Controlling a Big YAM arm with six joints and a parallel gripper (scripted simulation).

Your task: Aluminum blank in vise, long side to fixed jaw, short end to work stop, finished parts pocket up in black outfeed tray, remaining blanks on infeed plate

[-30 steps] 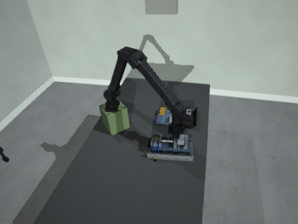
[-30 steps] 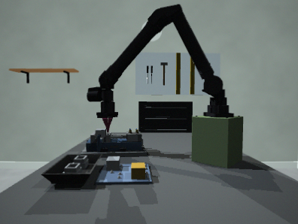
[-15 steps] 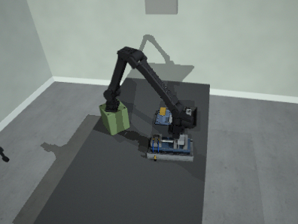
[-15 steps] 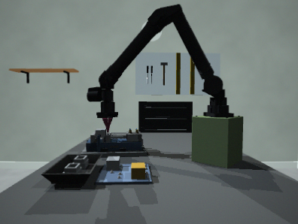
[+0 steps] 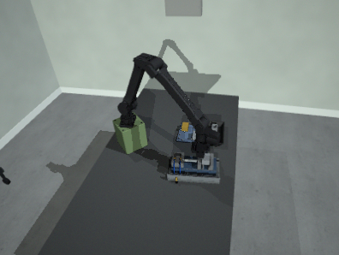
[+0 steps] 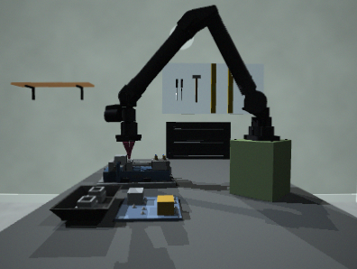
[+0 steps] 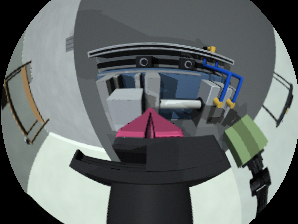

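Outfeed tray: nearest me in the exterior view, the black tray (image 6: 68, 212) sat with two finished parts (image 6: 92, 195) in it, pockets up as far as I could make out.

Infeed plate: just beside the tray, the blue plate (image 6: 173, 216) carried a gray aluminum blank (image 6: 135, 196) and a yellow brass blank (image 6: 165, 204), both lying flat and apart from each other.

Vise: behind the plate I saw the blue vise (image 6: 137, 173). From the wrist view a gray block (image 7: 127, 104) lay between the jaws, and the short pale rod of the vise's piston (image 7: 181, 104) sat to its right. I couldn't tell whether block and work stop touched.

Gripper: my gripper (image 6: 129, 152) hung point-down right over the vise, its red fingers pressed together into one wedge, fully closed with nothing between them. Whether the tip touched the block, I couldn't tell.

Pedestal: off to the right, the arm stood on its green pedestal (image 6: 260, 169).

Back wall: farthest off, I had a tool board (image 6: 203, 88), a black cabinet (image 6: 198, 140) and an orange shelf (image 6: 51, 84).
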